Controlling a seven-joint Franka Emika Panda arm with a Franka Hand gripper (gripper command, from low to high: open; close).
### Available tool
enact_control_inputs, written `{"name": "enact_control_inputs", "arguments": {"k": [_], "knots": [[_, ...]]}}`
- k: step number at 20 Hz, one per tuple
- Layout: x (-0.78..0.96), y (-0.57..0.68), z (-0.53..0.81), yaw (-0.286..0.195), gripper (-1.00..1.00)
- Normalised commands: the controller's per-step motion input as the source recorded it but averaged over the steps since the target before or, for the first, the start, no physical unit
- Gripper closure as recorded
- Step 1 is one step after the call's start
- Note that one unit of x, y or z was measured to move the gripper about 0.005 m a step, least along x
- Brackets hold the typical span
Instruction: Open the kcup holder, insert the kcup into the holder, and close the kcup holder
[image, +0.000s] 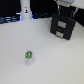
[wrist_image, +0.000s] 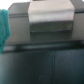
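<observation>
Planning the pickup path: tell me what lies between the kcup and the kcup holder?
Nothing: in the exterior view, only bare white table separates the kcup from the kcup holder.

White table (image: 50, 60) carries the kcup (image: 29, 55) and the black kcup holder (image: 63, 26). The holder sits well apart from the kcup. White robot arm base stands farther back.

From my seat, the kcup (image: 28, 55) stood alone on the table (image: 45, 65), toward the front and the exterior view's left. The kcup holder (image: 63, 26) sat well apart from it, farther back on the exterior view's right. The gripper (image: 65, 5) hung just above the holder. A robot arm base stood at the back left.
</observation>
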Motion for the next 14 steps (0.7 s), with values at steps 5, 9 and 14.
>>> {"name": "enact_control_inputs", "arguments": {"k": [5,9,14], "knots": [[-0.10,0.14,-0.42,-0.018,-1.00],[-0.36,0.00,-0.34,-0.003,-1.00],[-0.26,-0.05,-0.19,-0.001,-1.00]]}}
